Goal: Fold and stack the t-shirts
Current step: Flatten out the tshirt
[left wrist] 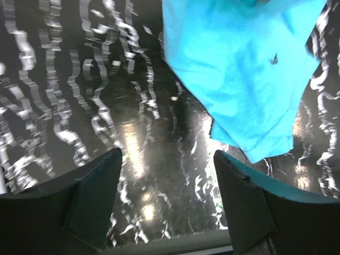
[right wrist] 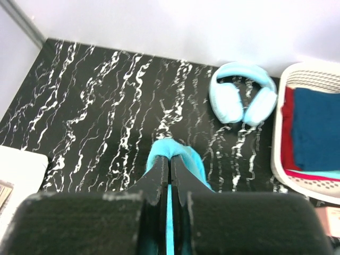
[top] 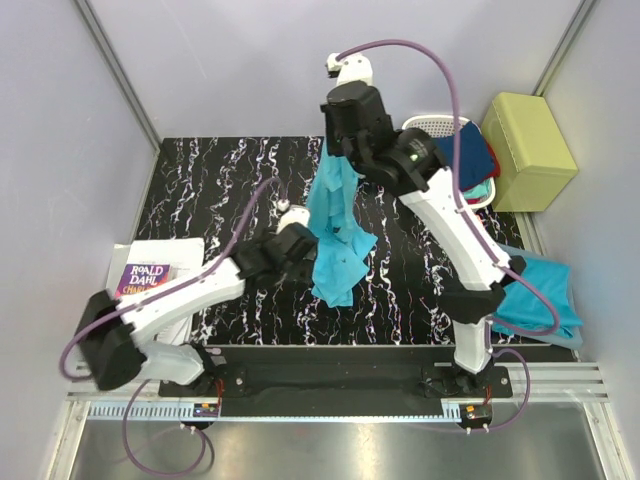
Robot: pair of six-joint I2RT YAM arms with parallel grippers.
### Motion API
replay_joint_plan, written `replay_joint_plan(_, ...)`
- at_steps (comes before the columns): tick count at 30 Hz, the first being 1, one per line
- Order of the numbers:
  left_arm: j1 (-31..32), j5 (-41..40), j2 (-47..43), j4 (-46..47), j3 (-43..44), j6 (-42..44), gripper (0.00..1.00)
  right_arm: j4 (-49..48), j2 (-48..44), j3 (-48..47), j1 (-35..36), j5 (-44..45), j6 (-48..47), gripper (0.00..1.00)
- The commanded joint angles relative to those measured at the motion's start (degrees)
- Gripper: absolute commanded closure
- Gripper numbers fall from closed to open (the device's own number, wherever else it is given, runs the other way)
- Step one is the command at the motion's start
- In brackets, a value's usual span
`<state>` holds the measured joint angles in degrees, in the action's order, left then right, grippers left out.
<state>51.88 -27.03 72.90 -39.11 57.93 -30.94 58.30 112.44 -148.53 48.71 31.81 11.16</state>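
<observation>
Right gripper [right wrist: 169,162]: fingers pressed together, pinching a bunched edge of the turquoise t-shirt [right wrist: 183,154]. The gripper is raised high over the black marbled table [top: 200,190]. The shirt hangs straight down beneath it as a long, narrow, creased drape. Cannot tell whether the lowest hem touches the table.

Left gripper [left wrist: 167,180]: fingers spread wide with nothing between them, held low over the table. The shirt's lower corner hangs ahead of it and to the right, apart from both fingers. From overhead, this gripper sits just beside the lower part of the drape.

Ahead and right of the right gripper: pale blue headphones [right wrist: 241,95] lying flat on the table. Further right is a white basket [right wrist: 280,138] holding red and dark blue cloth.

Near the right arm's base: a second turquoise garment [top: 545,290] at the table's right edge. Beyond the basket is a yellow-green box [top: 528,150].

Behind and left of the left gripper: a Roald Dahl book [top: 145,275] on white paper.
</observation>
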Motion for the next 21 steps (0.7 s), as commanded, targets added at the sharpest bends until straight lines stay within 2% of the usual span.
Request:
replay_joint_plan(1,1.2,6.01,7.59,7.47,4.29,3.69,0.24,0.32,-4.68,2.62,0.16,4.22,-0.87,1.0)
replay_joint_plan(5,4.8,7.95,11.19,11.95,6.22,5.01,0.21,0.76,-5.39,5.27,0.16,3.87,-0.44,1.0)
replay_joint_plan(13,11.48,8.04,21.22,12.39,16.33,6.68,0.21,1.46,-2.5,2.64,0.16,0.01,1.06,1.0)
replay_joint_plan(21,12.37,10.76,33.0,12.83,23.89,7.91,0.23,1.46,-2.4,2.54,0.16,-0.61,1.15,1.0)
